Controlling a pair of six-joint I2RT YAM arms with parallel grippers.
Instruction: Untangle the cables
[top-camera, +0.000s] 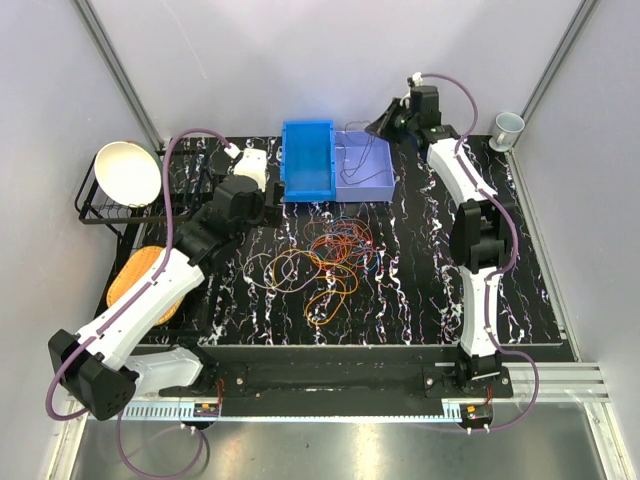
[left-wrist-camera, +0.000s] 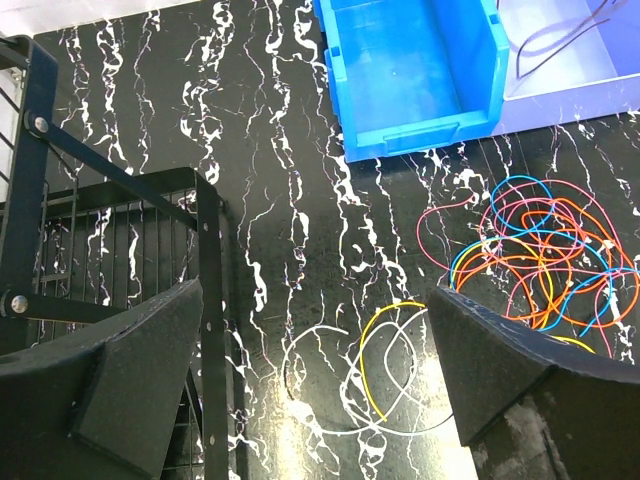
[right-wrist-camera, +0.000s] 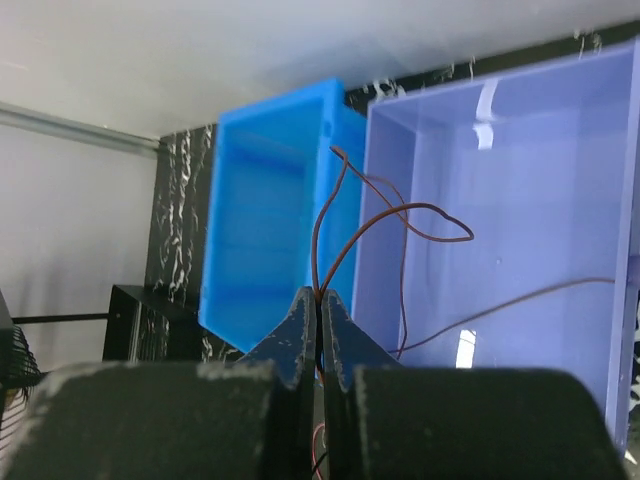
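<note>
Cable pile: the cables (top-camera: 335, 255) are seen bunched in the middle of the table (top-camera: 430, 290). They are mostly orange, with red and blue strands crossed through one another, and looser loops are spread toward the left and the near side.
Singled-out strand: one brown cable (right-wrist-camera: 400, 215) is held apart from the pile over the lavender bin (right-wrist-camera: 520, 200), and its free length is draped down inside. The bin is judged to be the place for separated strands.
Right gripper: the right gripper (right-wrist-camera: 320, 312) is pressed together on the brown cable, which is pinched at the very fingertips, as so thin a wire requires. It is held above the lavender bin, just beside the blue bin (right-wrist-camera: 260, 220).
Left gripper: the left gripper (left-wrist-camera: 315, 292) is spread wide, and nothing is held between its fingers. It is kept high over the table between the dish rack (left-wrist-camera: 120, 200) and the pile, with the white and yellow loops (left-wrist-camera: 375, 365) lying beneath. This position is judged ready for the next pick.
Step in hand: the brown cable is being delivered, and it is not yet released.
Progress: judged early, since most strands are seen interlaced.
Risk: a neighbouring loop may be dragged along when one strand is pulled.
</note>
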